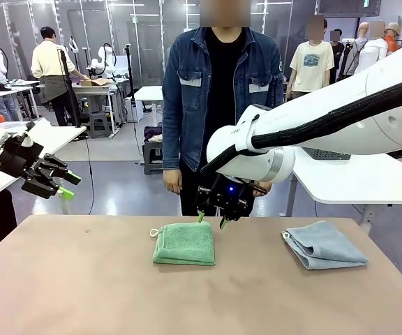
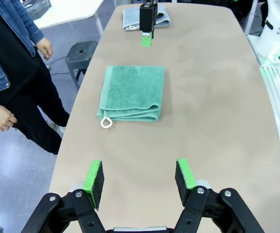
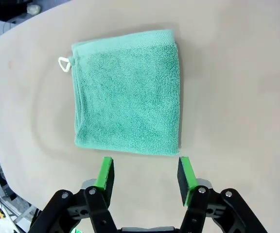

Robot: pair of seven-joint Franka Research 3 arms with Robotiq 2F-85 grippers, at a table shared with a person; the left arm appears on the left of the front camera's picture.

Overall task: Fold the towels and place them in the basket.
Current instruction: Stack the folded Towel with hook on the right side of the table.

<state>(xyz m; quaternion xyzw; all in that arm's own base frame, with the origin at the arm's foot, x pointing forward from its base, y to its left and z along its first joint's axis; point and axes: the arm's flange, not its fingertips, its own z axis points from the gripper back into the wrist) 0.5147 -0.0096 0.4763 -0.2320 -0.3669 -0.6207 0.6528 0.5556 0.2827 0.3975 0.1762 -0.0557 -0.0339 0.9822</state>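
So the folded green towel [image 3: 126,92] sits mid-desk, and the right end effector [image 3: 145,174] hangs above its near right edge, away from the person, fingers spread wide and holding nothing. The left end effector [image 2: 139,180], also open and empty, is way off to the side, so the right one's clearly nearer. The blue towel [image 1: 323,244] lies folded further right.

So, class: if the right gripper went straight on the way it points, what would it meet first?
Probably the table right beside the green towel: the open right gripper points down just off the towel's edge. Depth is unclear, so it might clip that edge.
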